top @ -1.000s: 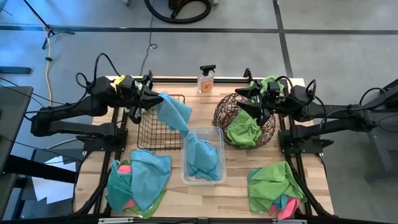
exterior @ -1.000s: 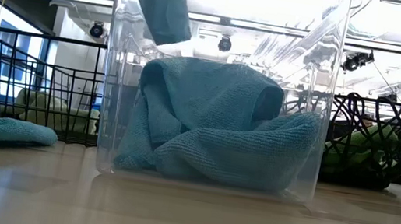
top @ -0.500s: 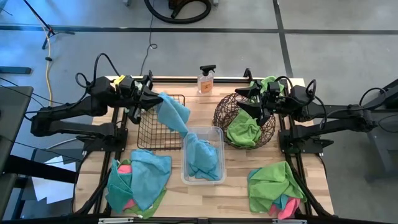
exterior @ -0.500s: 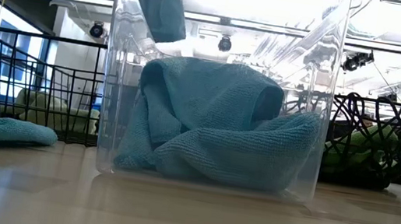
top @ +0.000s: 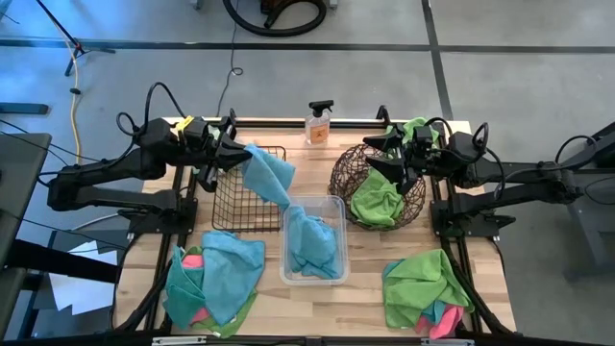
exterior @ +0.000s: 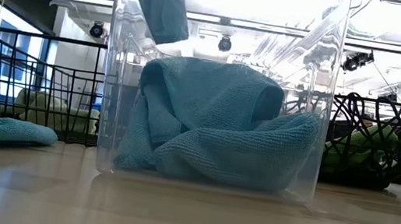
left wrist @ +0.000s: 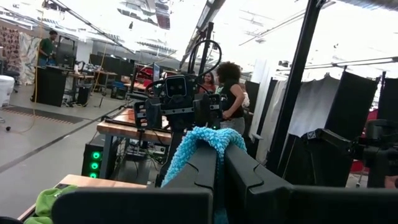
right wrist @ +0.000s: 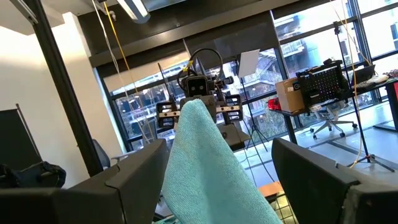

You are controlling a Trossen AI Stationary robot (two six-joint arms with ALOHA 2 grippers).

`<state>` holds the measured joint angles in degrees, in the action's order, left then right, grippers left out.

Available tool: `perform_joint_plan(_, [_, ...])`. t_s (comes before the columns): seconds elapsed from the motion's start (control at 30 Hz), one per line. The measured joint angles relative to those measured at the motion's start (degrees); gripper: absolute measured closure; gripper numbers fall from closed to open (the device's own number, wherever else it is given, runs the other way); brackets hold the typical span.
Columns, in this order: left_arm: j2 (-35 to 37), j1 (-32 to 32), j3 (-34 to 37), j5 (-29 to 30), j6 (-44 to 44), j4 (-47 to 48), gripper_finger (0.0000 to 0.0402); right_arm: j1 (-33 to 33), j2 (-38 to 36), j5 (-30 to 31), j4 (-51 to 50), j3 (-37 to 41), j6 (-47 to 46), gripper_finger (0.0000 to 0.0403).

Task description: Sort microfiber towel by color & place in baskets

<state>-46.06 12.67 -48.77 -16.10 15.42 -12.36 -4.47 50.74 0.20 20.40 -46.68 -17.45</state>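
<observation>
- Left gripper [top: 237, 151], over the far edge of the black wire basket [top: 231, 213]; fingers pressed together on a corner of a teal towel [top: 269, 173], the pinch plain in the left wrist view, teal pile bunched between the dark fingers [left wrist: 202, 171]; cloth draped from the grip down toward the clear plastic tub [top: 333, 207], lower end at or just above the tub's far-left corner; touching or not, hard to tell.
- Right gripper [top: 389, 156], held above the round brown woven basket [top: 343, 178]; fingers spread wide, nothing between them.
- Already sorted: teal towels bundled in the tub [exterior: 215, 122], filling its lower part; lime green towel [top: 377, 204] lying in the woven basket.
- Wire basket bare in the high view; a green shape behind its bars in the low view, in or beyond it unclear; no pink sorted yet.
- Left to do: mixed heap at the front left [top: 216, 279], teal on top with pink and green at the edges; mixed heap at the front right [top: 423, 288], mostly green with pink and teal at the lower edge.
- Spray bottle [top: 318, 124] upright at the far edge of the table [top: 365, 298], apart from all towels.
- By judgement, well short of half done; step in hand likely the drop of the held teal towel into the tub.
</observation>
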Motion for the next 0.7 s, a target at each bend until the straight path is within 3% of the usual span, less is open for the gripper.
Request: perform_joint_plan(0.7, [0.0, -0.01, -0.02, -0.5, -0.11, 0.0, 0.0401, 0.02, 0.21, -0.01, -0.01, 0.04, 0.0, 0.0116])
